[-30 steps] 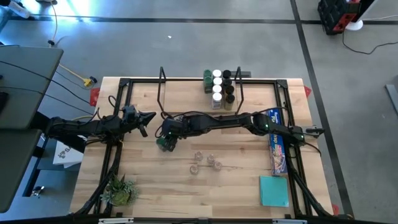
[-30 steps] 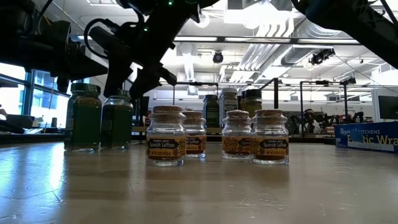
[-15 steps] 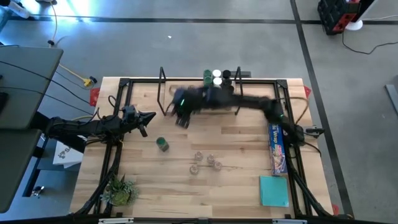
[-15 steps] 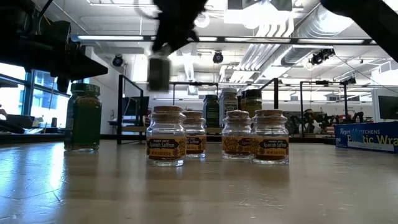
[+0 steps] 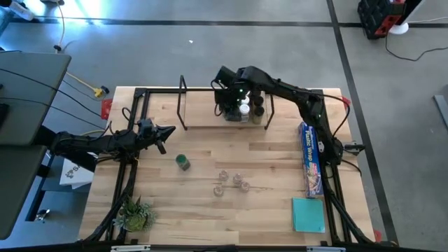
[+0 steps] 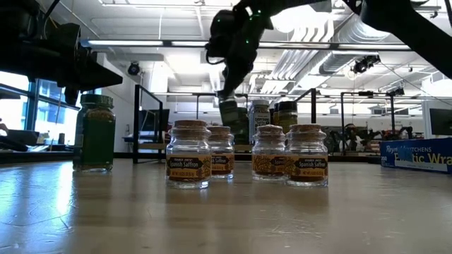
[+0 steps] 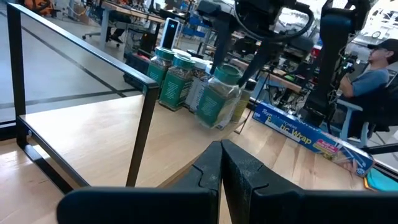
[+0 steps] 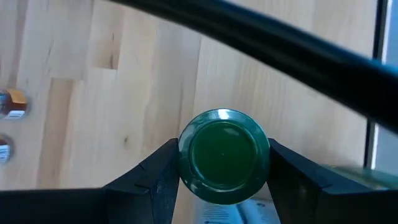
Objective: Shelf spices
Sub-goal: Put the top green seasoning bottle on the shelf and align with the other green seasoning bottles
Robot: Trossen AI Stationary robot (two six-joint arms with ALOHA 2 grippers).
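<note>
The right gripper (image 8: 224, 165) holds a green-lidded spice jar (image 8: 222, 154) squeezed between its two fingers (image 8: 158, 177), hanging over the shelf (image 5: 210, 119) just beside the jars (image 5: 246, 98) already standing there. The left gripper (image 7: 221, 163) waits with fingers pressed together and empty, near another green-lidded jar (image 5: 183, 162) on the table (image 5: 266, 210). Four saffron jars (image 6: 247, 162) stand farther off.
</note>
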